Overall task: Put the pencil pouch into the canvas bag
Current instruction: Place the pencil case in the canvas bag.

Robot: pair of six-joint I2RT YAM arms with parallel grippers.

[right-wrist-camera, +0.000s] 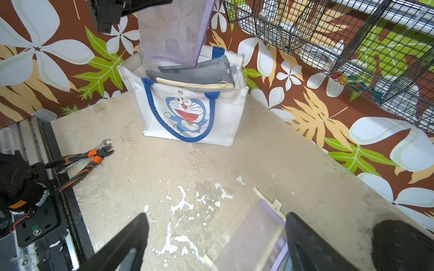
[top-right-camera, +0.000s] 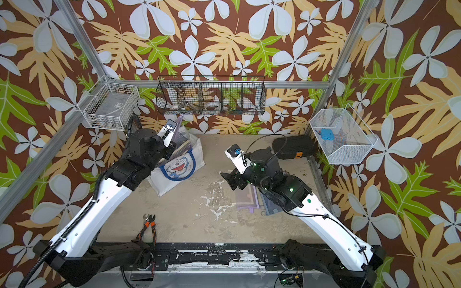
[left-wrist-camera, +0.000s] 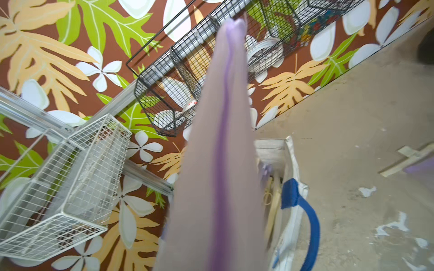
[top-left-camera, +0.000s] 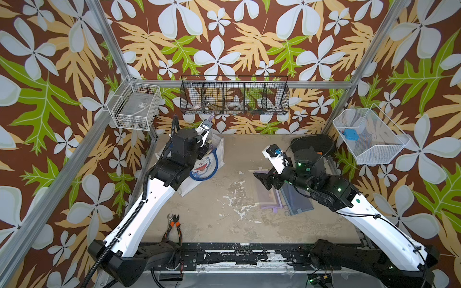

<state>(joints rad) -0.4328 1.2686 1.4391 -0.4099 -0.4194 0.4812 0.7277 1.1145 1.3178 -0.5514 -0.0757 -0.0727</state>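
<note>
Scuffed counter (right-wrist-camera: 258, 164): your left end effector (right-wrist-camera: 131, 7) clamps the pencil pouch (right-wrist-camera: 171, 30), lower end in the canvas bag (right-wrist-camera: 225, 122); right end effector (right-wrist-camera: 216, 244) gapes empty. Released now, it may flop out over packed pouches (right-wrist-camera: 195, 77).

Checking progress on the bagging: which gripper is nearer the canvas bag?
Left. The left gripper hangs above the mouth of the canvas bag, shut on a purple pouch dipping into it. The right gripper is open over pouches on the table, apart from the bag.
</note>
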